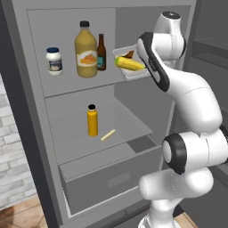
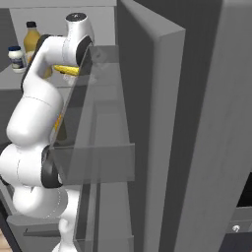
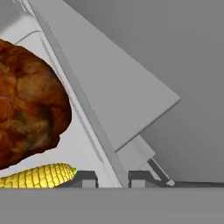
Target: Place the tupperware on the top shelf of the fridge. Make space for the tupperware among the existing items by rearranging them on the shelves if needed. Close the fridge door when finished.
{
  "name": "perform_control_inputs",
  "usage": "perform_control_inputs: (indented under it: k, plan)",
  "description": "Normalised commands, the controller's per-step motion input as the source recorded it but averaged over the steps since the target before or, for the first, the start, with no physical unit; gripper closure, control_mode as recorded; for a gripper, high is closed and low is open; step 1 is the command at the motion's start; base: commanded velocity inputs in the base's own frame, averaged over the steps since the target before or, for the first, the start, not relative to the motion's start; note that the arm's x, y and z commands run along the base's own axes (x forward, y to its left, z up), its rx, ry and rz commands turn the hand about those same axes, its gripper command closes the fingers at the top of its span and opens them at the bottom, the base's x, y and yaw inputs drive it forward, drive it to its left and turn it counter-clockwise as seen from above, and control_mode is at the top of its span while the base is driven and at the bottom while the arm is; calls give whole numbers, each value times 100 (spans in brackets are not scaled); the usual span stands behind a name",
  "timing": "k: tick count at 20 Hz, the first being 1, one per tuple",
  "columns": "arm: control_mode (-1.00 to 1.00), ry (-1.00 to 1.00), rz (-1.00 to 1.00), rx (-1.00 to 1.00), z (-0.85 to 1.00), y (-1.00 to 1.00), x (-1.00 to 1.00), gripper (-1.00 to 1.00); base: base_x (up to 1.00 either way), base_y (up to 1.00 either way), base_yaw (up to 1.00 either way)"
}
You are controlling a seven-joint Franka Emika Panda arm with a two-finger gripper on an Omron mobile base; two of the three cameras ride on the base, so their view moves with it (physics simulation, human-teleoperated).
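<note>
Already the tupperware [image 1: 130, 62] is up at the level of the top shelf [image 1: 84, 84], at about two o'clock of the fridge [image 1: 26, 111] interior in the left base view, just beside the slim brown bottle [image 1: 101, 53] and to the right of the big orange juice bottle [image 1: 86, 50] and the white jar with the blue lid [image 1: 54, 61]. Whether the tub's base rests on the board or hangs just above it cannot be told. In the hand view the pincer [image 3: 112, 178] has its two tips narrowly apart astride the tub's thin rim, with the corn cob [image 3: 37, 176] at seven o'clock and the brown meat [image 3: 28, 113] at nine o'clock inside the tub, so it looks closed on that rim. By my reading the carrying is nearly done; what is left is to settle the tub, let go, draw the arm out and swing the fridge door [image 2: 197, 123] shut, which stands wide open. No rearranging looks needed, since the shelf's right end seems free. The juice bottle carries an orange label and the jar a pale one, but no writing on either can be read.
</note>
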Motion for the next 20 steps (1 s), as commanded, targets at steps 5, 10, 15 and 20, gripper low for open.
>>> perform_control_inputs:
  k: [5, 10, 15, 20]
  plan:
    - [-100, -7, -28, 3, -6, 0, 13, 100, 0, 0, 0]
    - [-100, -1, -22, 10, 0, 0, 26, 100, 0, 0, 0]
    - [-100, 0, -8, 6, 0, -3, 55, 100, 0, 0, 0]
    - [-100, -1, -1, 0, -1, 0, 41, -100, 0, 0, 0]
